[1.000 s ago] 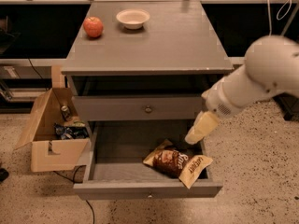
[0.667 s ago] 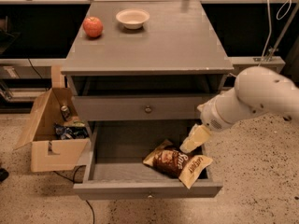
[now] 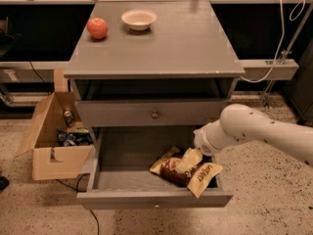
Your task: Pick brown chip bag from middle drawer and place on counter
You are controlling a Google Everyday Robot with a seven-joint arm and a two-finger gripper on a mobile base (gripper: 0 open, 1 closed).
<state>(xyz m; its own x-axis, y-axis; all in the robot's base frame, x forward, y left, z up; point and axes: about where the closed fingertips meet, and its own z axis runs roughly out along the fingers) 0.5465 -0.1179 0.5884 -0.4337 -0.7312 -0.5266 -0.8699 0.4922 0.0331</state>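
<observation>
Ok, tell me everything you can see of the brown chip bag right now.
The brown chip bag is a crinkled foil packet, dark brown in the middle with tan-yellow ends and pale lettering. It lies on the floor of the open middle drawer, toward its right front corner, one tan end near the front panel. The gripper is down over the bag's middle; whether it has hold cannot be told.

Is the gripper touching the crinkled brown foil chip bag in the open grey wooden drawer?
Cannot tell. The camera view shows the gripper overlapping the brown chip bag in the middle drawer, but neither contact nor a gap shows plainly.
</observation>
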